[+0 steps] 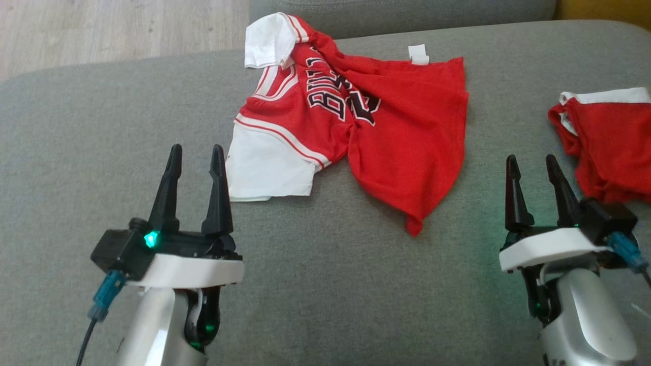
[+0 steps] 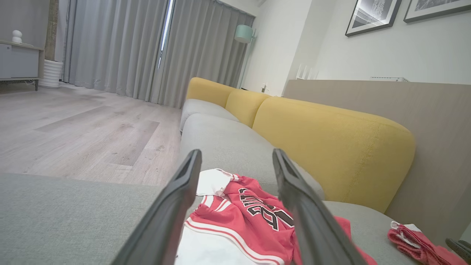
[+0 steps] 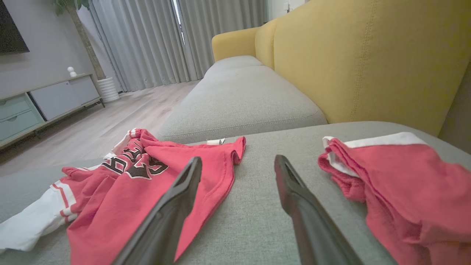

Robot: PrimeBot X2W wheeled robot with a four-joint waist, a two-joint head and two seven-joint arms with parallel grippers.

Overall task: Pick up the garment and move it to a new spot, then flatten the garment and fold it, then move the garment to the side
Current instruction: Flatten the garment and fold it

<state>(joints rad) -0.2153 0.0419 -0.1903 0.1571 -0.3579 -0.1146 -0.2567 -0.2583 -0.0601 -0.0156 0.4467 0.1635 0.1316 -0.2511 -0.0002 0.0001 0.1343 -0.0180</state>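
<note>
At the near edge of the grey cushion, the robot's left gripper and right gripper hang above the fabric with their dark fingers pointing toward the cushion's far side. Both have their jaws spread wide and hold nothing. The left gripper is over the cushion's near left part and the right gripper over its near right part, well apart from each other.

Beyond them, around the cushion's middle, lies the jersey, red with white sleeves and black lettering. It is rumpled and bunched through the chest, and its lower hem trails to a point toward the cushion's near edge. One white sleeve lies flat just past the left gripper's fingertips; whether they touch it cannot be told. The other sleeve reaches the cushion's far edge. A small white tag sticks out at the jersey's far side.

A second red garment with a white band lies crumpled at the cushion's right edge, just beyond the right gripper and apart from the jersey.

Past the cushion's far edge sits another grey seat. A yellow backrest runs along that seat's right side. Wooden floor spreads from its left, out to grey curtains.
</note>
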